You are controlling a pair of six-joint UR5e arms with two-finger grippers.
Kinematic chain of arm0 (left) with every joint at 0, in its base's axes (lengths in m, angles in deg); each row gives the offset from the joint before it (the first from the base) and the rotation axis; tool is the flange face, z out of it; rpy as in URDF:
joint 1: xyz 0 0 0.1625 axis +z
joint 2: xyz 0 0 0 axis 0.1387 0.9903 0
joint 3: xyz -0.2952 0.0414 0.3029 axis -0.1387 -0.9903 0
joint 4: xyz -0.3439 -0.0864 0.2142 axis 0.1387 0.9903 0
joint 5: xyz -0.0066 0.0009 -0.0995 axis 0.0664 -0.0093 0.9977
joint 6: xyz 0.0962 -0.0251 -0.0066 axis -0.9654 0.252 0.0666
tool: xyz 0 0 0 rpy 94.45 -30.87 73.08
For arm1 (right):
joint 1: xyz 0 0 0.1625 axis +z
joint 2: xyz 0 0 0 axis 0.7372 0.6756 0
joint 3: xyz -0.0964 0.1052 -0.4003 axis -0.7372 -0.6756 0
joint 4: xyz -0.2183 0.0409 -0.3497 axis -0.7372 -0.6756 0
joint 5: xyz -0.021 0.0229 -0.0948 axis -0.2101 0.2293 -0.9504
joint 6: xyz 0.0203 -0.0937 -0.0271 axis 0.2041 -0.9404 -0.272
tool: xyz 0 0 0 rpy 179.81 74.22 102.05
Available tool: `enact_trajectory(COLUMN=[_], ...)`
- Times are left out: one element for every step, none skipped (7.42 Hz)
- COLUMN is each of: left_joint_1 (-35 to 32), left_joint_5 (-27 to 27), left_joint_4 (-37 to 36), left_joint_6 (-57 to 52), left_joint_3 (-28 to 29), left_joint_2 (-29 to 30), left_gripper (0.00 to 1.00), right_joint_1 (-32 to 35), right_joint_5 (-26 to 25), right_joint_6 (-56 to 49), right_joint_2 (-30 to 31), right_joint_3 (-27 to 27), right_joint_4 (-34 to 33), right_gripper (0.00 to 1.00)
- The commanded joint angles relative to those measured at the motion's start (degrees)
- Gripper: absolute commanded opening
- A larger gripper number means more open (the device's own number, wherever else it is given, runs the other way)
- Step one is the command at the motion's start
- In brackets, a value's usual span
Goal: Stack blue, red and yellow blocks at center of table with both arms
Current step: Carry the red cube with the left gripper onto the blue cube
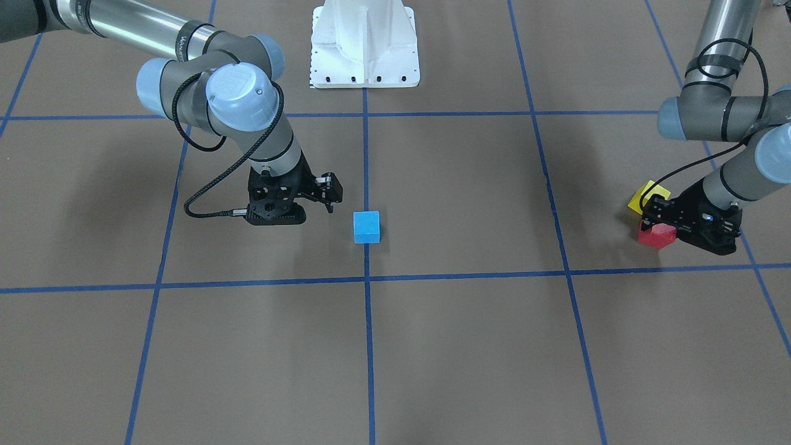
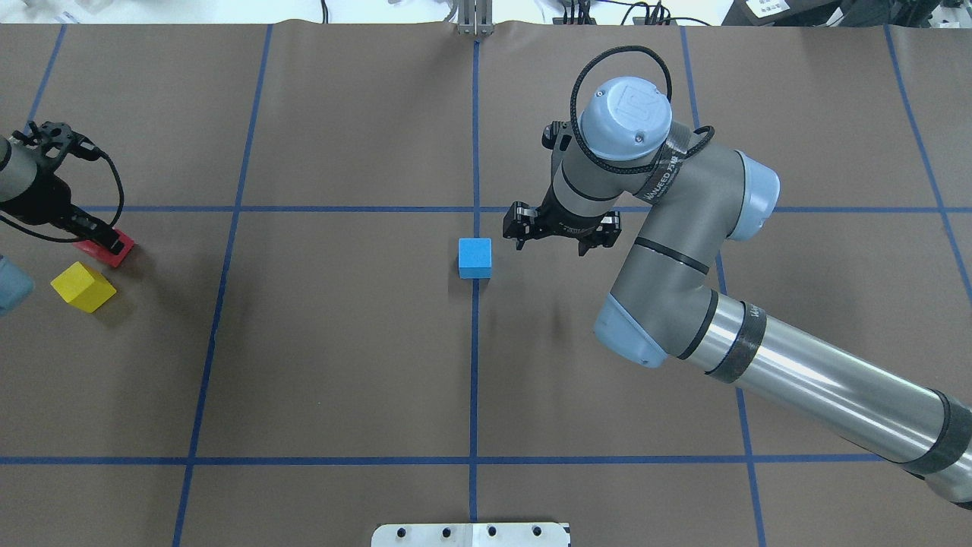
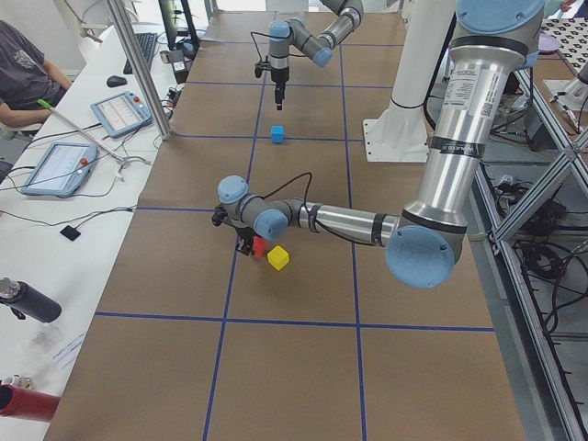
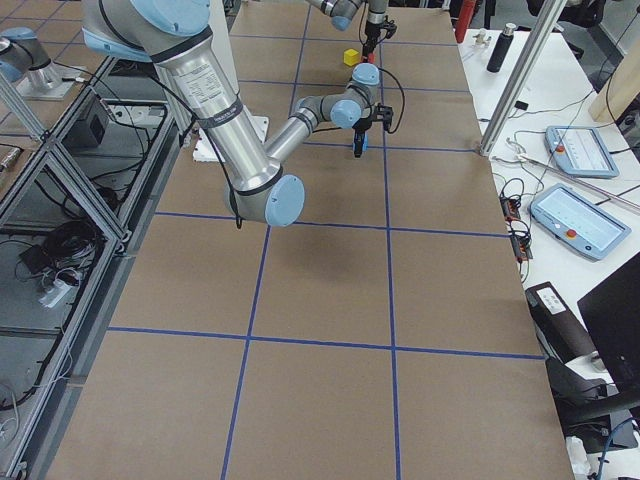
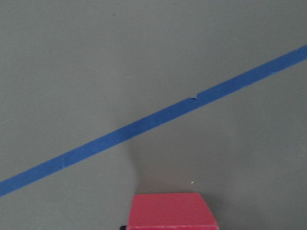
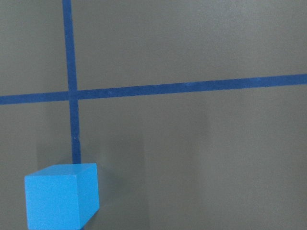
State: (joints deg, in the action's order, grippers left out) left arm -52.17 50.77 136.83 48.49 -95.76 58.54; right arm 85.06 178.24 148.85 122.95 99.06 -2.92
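The blue block (image 1: 366, 227) sits on the table near the crossing of the blue tape lines; it also shows in the overhead view (image 2: 474, 257) and low left in the right wrist view (image 6: 62, 194). My right gripper (image 2: 560, 240) is open and empty, just beside the blue block and clear of it. My left gripper (image 2: 100, 240) is in the table's left half, shut on the red block (image 2: 118, 251), which fills the bottom of the left wrist view (image 5: 170, 213). The yellow block (image 2: 83, 286) lies on the table right beside the red one, free.
The white robot base (image 1: 364, 43) stands at the table's robot-side edge, in line with the centre. Blue tape lines (image 2: 474, 380) divide the brown table into squares. A side bench with tablets (image 3: 64, 165) runs along the operators' side.
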Motion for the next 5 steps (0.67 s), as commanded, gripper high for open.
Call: enact_trajectory(left_joint_1=[0.03, 1.51, 4.65, 7.64, 13.77], left_joint_5=[1.31, 1.31, 1.22, -0.43, -5.15], left_joint_4=[-20.12, -22.12, -21.70, -21.79, -22.14], left_joint_6=[9.22, 14.14, 20.89, 28.96, 37.57], left_joint_3=[-7.10, -7.73, -10.09, -11.42, -11.17], left_joint_2=[9.84, 13.99, 15.16, 18.74, 23.56], left_gripper=[0.00, 0.00, 0.00, 0.00, 0.00], right_joint_1=[2.84, 5.73, 9.33, 13.11, 16.97], right_joint_5=[1.83, 4.89, 7.79, 10.08, 11.59], right_joint_6=[-1.90, -5.75, -10.92, -17.76, -24.44], right_joint_2=[5.93, 9.45, 14.27, 18.23, 22.01], right_joint_3=[5.78, 7.55, 9.40, 9.77, 9.59], right_joint_4=[0.09, 0.26, 0.26, 0.26, 0.26], right_gripper=[1.00, 1.00, 1.00, 1.00, 1.00])
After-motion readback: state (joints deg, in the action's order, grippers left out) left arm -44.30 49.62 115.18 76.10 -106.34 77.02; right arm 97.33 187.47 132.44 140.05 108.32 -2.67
